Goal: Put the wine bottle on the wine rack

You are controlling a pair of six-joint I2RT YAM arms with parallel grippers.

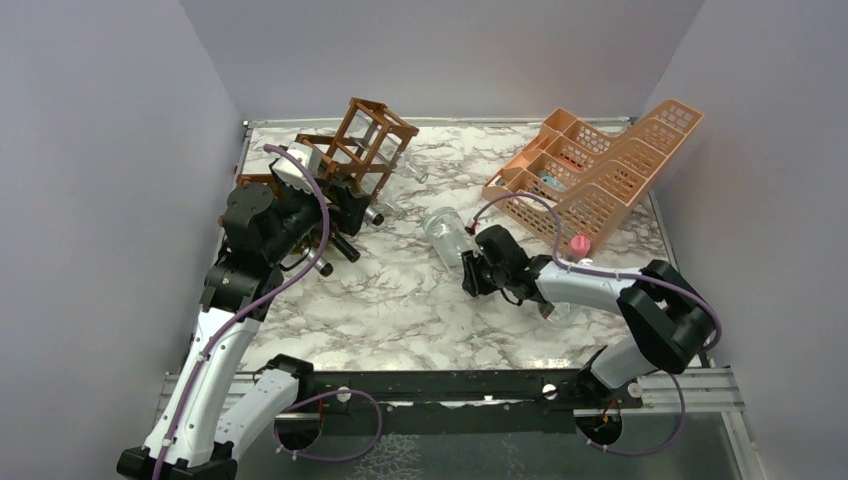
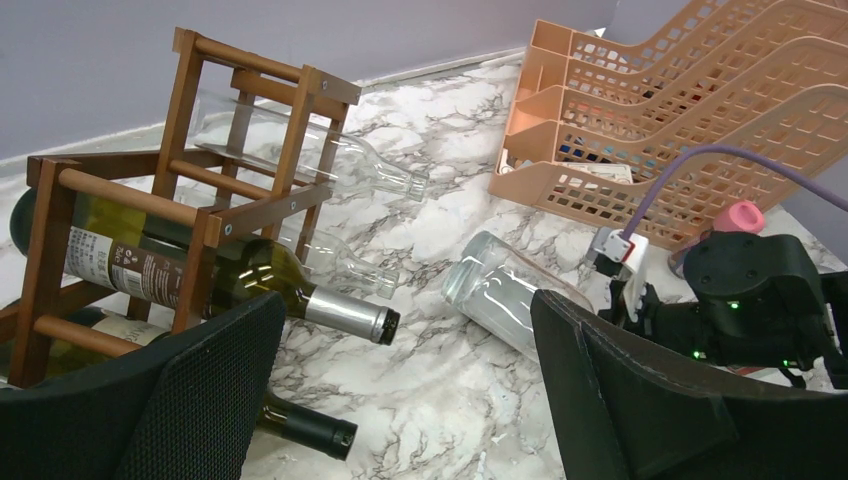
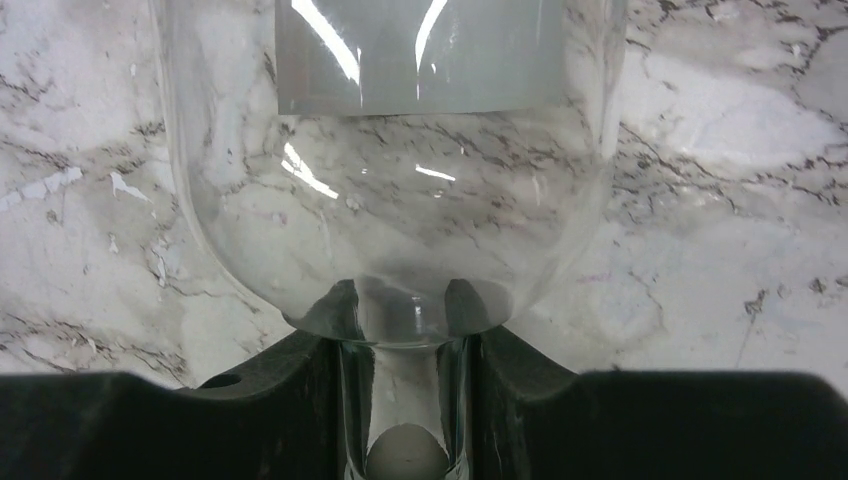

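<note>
The brown wooden wine rack [image 1: 365, 145] stands at the back left; it also shows in the left wrist view [image 2: 190, 190]. It holds a green bottle with a silver cap [image 2: 250, 275], a dark bottle with a black cap [image 2: 300, 425] and two clear bottles [image 2: 330, 165]. A clear wine bottle [image 1: 447, 235] lies on the marble table at the centre. My right gripper [image 1: 478, 270] is shut on its neck, and its fingers clasp the neck below the shoulder [image 3: 403, 400]. My left gripper [image 1: 345, 225] is open and empty in front of the rack [image 2: 405, 300].
A peach-orange perforated plastic basket rack [image 1: 600, 170] leans at the back right, also in the left wrist view [image 2: 680, 120]. A pink-capped object [image 1: 579, 244] sits beside it by my right arm. Grey walls enclose the table on three sides.
</note>
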